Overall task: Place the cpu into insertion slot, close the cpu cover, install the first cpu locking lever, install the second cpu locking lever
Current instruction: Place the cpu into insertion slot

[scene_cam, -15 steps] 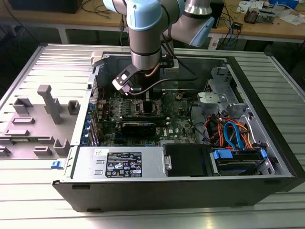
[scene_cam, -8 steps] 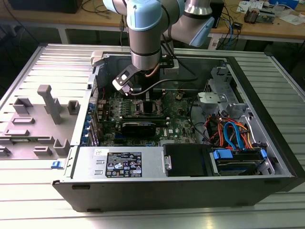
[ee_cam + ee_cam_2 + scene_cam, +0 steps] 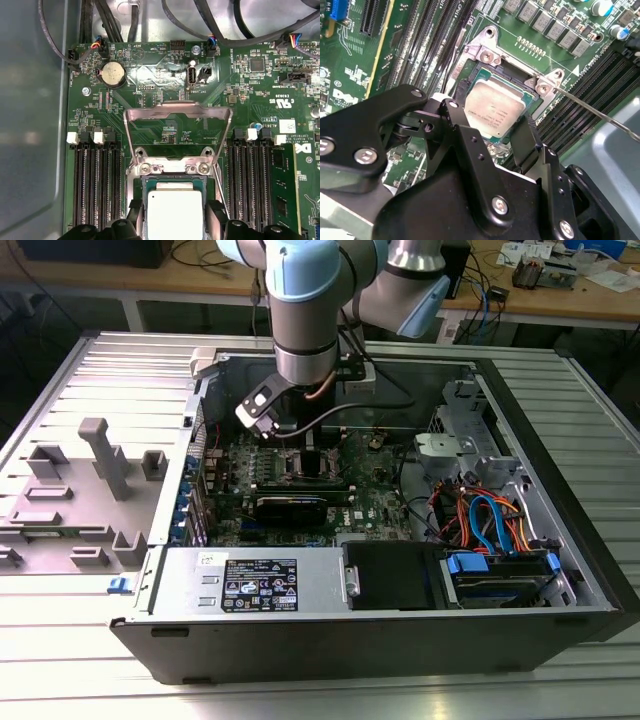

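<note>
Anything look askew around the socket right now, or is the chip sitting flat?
Nothing stands out. In both wrist views the cpu lies square in the insertion slot between the gripper fingers. The cpu cover stands swung up, not yet closed. A thin locking lever sticks out to one side, unlatched.

Memory slots point(image 3: 95, 185) flank the cpu point(image 3: 175, 212) closely.

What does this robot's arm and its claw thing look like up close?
The arm is a thick silver-grey tube with pale blue joint caps. A black cable loops beside the wrist. The gripper is matt black, made of angular linked plates joined by silver screws.
</note>
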### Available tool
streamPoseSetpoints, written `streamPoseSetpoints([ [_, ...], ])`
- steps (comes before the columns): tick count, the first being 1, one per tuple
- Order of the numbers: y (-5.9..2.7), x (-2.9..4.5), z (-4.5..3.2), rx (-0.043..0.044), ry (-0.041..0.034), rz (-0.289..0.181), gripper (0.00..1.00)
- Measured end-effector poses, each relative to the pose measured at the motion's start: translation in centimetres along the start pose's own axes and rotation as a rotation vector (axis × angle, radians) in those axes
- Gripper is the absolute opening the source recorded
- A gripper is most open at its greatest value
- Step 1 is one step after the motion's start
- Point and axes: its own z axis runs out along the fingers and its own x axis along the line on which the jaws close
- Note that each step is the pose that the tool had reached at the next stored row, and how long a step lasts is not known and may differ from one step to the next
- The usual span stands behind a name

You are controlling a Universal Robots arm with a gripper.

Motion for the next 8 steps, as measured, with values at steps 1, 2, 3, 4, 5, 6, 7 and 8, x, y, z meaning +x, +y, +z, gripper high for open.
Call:
streamPoseSetpoints([
  [1,0.01,0.0,-0.14,0.0005,0.0001,0.0,0.62],
  [2,0.03,0.0,-0.27,0.001,0.0001,0.0,0.62],
  [3,0.05,0.0,-0.5,0.0023,0.0002,0.0,0.62],
  [4,0.07,0.0,-0.65,0.0035,0.0001,0.0,0.62],
  [5,0.09,0.0,-0.8,0.0048,0.0001,0.0,0.62],
  [6,0.11,0.0,-0.98,0.0065,0.0,0.0,0.62],
  [7,0.13,0.0,-1.18,0.0081,0.0001,0.0,0.62],
  [8,0.18,0.0,-1.58,0.0122,0.0001,0.0,0.62],
])
